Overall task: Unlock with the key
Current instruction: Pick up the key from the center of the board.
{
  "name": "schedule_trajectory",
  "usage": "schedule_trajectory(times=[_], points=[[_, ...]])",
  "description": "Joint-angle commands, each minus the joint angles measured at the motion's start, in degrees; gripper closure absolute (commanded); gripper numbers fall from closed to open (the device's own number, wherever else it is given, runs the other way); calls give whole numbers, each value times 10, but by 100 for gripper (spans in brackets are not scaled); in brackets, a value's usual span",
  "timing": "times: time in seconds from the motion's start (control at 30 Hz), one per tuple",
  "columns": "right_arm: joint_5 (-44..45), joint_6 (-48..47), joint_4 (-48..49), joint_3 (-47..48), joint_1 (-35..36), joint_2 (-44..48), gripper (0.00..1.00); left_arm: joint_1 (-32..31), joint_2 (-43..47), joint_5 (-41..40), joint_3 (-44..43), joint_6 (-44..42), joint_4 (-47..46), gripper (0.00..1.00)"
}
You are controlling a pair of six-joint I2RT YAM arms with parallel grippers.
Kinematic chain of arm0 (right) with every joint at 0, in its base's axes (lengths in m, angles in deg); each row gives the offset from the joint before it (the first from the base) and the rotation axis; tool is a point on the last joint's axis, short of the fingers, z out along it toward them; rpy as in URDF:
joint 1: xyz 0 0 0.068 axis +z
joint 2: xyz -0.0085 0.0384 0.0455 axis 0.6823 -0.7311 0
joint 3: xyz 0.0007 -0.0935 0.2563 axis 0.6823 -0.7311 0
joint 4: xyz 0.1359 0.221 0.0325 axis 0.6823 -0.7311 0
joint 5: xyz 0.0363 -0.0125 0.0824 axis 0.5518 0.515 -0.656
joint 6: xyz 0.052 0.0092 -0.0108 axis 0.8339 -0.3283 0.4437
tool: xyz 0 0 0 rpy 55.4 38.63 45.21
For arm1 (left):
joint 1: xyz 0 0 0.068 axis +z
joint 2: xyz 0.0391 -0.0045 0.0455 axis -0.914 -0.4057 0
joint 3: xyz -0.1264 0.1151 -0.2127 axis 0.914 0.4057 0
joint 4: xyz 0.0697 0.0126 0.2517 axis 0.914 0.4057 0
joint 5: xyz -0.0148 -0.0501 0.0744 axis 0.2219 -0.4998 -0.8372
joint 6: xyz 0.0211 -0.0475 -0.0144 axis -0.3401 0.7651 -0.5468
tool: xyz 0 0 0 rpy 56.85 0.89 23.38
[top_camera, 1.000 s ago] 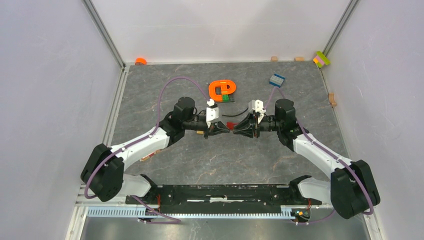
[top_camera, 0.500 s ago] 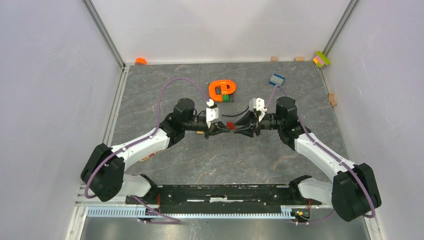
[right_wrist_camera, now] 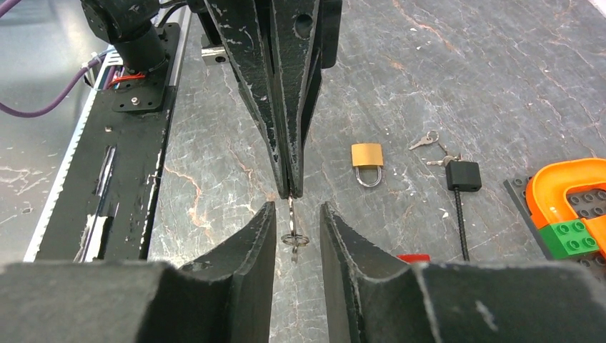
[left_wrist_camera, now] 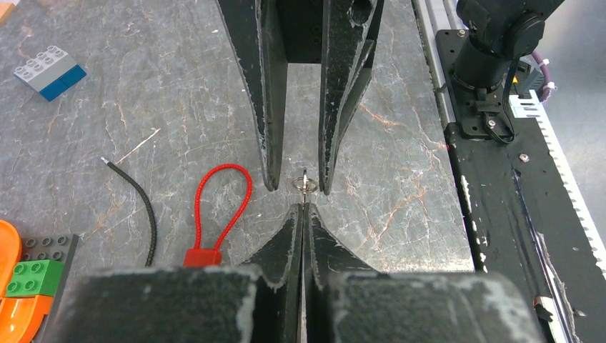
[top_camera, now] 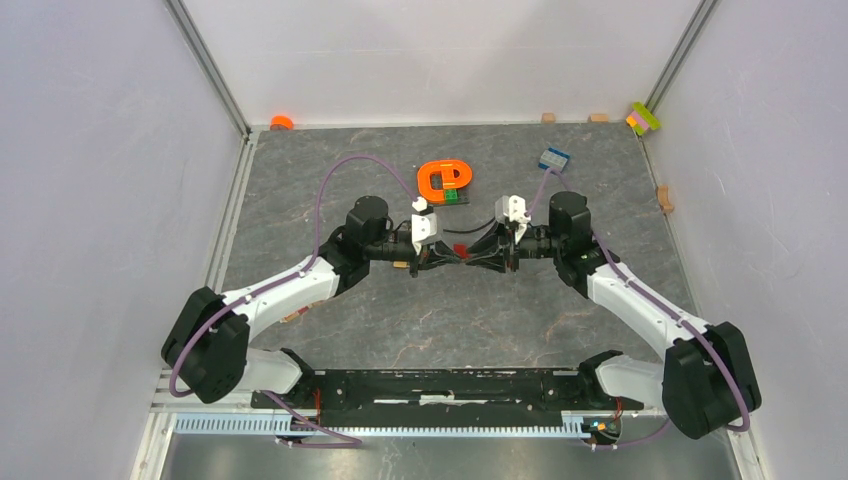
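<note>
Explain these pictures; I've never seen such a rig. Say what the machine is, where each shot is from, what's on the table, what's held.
Two robot arms are bolted to a grey table, each ending in a two-finger gripper. One picture looks down from above; the other two come from cameras on the wrists, looking forward from each arm's tip. The left gripper is pinched shut on a small key, with its ring at the far end. The right gripper faces it, jaws open either side of that ring. On the table lie a brass padlock, spare keys, a red loop tag and a toy brick.
</note>
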Motion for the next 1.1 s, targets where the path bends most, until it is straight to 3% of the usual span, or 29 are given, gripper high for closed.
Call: schedule_trajectory(times=[0.0, 0.37, 0.8, 1.07], points=[[-5, -24, -13, 21, 5, -3, 68, -3, 8, 10, 2, 15, -29, 98], [-4, -31, -19, 23, 5, -13, 85, -3, 12, 14, 10, 12, -36, 98], [-2, -39, -30, 25, 6, -6, 86, -3, 15, 17, 18, 12, -45, 98], [-1, -43, -30, 26, 6, 0, 100, -3, 16, 18, 25, 9, -53, 98]])
